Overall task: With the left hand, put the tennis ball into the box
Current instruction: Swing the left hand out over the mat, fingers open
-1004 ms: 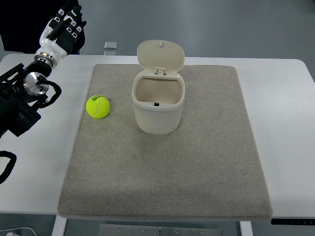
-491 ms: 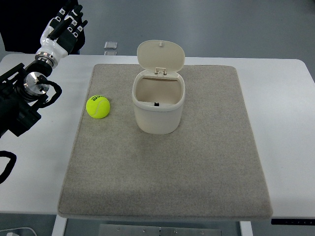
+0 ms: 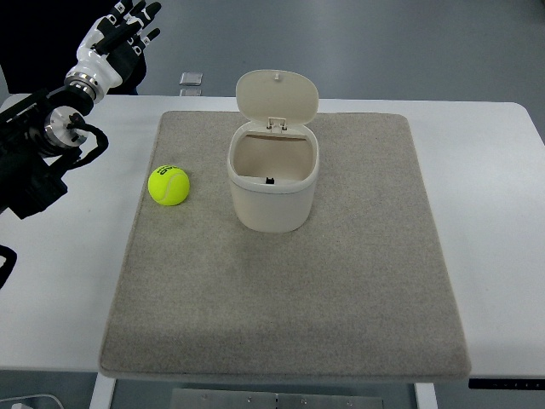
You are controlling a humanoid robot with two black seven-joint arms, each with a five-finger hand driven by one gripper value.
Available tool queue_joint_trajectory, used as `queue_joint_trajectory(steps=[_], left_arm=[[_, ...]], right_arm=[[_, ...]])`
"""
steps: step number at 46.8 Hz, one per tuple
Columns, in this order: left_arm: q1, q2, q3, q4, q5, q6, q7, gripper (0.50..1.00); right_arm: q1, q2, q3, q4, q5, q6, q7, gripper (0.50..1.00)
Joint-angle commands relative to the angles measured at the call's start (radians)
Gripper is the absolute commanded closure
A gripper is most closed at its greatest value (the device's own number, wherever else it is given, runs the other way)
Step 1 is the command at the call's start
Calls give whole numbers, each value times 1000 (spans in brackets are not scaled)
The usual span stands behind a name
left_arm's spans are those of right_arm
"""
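The tennis ball (image 3: pixel 169 185) sits on the grey mat (image 3: pixel 341 298) just left of the cream box (image 3: pixel 273 189), which stands upright with its lid (image 3: pixel 278 95) flipped up toward the far side, while the left hand (image 3: pixel 119 38) hangs empty off the bench's (image 3: pixel 502 213) far-left corner, fingers spread.

The only print in view is a small dark marking on the top of the tennis ball (image 3: pixel 169 185), too small and blurred to read. A thin row of light marks runs along a dark strip (image 3: pixel 507 384) at the table's near right edge, also illegible. Nothing else carries any text, label or number that can be made out.
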Motion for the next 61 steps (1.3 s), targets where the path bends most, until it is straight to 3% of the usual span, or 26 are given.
queue_joint_trajectory(steps=[1, 6, 14, 26, 34, 44, 52, 61], left_arm=[[-31, 39, 30, -39, -1, 0, 6, 510], [-64, 92, 54, -99, -1, 3, 51, 510], [-124, 131, 197, -162, -3, 14, 236, 510], [-163, 198, 380, -312, -1, 14, 318, 510], [-252, 221, 608, -403, -1, 14, 354, 512], [-316, 226, 824, -415, 1, 15, 354, 514], [-353, 270, 843, -426, 14, 14, 354, 514], [-391, 315, 842, -509, 152, 37, 355, 514]], right_arm=[[0, 0, 0, 0, 0, 0, 0, 562], [0, 0, 0, 0, 0, 0, 0, 562], [0, 0, 0, 0, 0, 0, 0, 562], [0, 0, 0, 0, 0, 0, 0, 562], [0, 0, 0, 0, 0, 0, 0, 562], [0, 0, 0, 0, 0, 0, 0, 562], [0, 0, 0, 0, 0, 0, 0, 562], [0, 0, 0, 0, 0, 0, 0, 562]])
